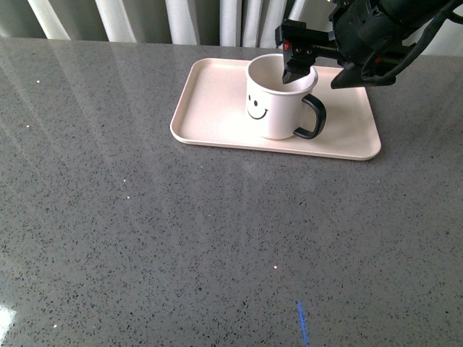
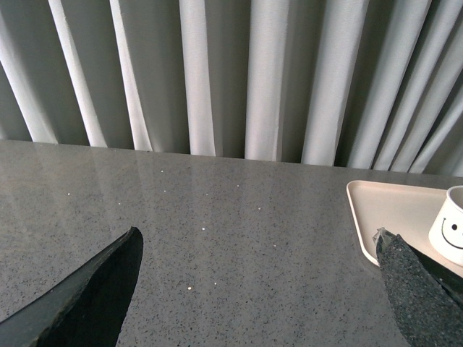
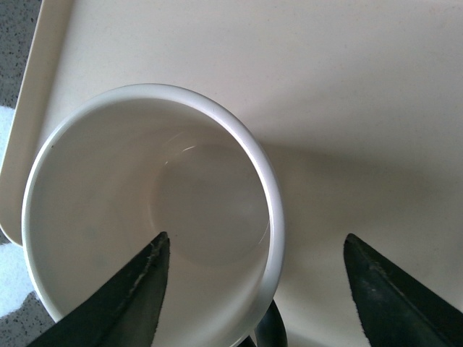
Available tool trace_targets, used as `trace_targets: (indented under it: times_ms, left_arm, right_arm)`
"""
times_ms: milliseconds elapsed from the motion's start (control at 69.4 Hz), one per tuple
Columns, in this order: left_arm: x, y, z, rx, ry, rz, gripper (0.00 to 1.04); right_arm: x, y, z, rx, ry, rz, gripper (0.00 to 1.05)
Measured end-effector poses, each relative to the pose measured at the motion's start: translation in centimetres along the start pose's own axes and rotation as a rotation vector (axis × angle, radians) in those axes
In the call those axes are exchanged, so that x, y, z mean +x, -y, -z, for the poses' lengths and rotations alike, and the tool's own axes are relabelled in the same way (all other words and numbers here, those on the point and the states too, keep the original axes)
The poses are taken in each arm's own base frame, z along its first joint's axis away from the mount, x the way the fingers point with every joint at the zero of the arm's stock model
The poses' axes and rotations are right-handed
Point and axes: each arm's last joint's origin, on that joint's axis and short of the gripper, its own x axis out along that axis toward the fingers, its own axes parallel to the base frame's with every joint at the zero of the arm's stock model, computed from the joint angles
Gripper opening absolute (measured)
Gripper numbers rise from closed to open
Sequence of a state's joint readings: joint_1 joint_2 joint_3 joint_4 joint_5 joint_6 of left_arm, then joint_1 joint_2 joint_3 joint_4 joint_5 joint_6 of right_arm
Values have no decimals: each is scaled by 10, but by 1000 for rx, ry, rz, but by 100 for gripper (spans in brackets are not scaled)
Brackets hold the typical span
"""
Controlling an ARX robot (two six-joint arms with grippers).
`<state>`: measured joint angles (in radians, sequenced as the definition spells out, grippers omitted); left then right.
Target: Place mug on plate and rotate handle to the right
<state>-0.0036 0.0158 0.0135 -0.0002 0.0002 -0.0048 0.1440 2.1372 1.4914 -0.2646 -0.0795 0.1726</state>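
The cream mug (image 1: 273, 101) with its black smiley stands upright on the pale pink plate (image 1: 210, 94) at the back of the table. Its black handle (image 1: 315, 116) points right and slightly toward the front. My right gripper (image 1: 302, 69) hangs open over the mug's handle side. In the right wrist view, one finger (image 3: 130, 296) is inside the mug (image 3: 108, 181) and the other finger (image 3: 391, 296) is outside over the plate (image 3: 347, 94), with the rim between them untouched and the handle (image 3: 269, 329) just showing. My left gripper (image 2: 259, 235) is open above bare table, left of the plate (image 2: 383, 206) and mug (image 2: 450, 228).
The grey speckled table (image 1: 145, 231) stretches wide in front of and left of the plate. White curtains (image 2: 217, 72) hang behind the table's far edge. A short blue mark (image 1: 302, 324) lies near the front edge.
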Motion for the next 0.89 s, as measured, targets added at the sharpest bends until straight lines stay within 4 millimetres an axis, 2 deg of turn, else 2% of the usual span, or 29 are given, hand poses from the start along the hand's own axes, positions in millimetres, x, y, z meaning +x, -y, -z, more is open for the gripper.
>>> trace_targets:
  times_ms: [202, 432, 663, 893]
  left_arm:
    - [0, 0, 0, 0, 0, 0, 95]
    - [0, 0, 0, 0, 0, 0, 95]
    - [0, 0, 0, 0, 0, 0, 95]
    - [0, 0, 0, 0, 0, 0, 95]
  right_arm:
    - [8, -2, 2, 10, -28, 6, 37]
    - [8, -2, -1, 21, -31, 5, 2]
    - [1, 8, -9, -17, -33, 21, 2]
    - [-21, 26, -33, -207, 8, 37, 2]
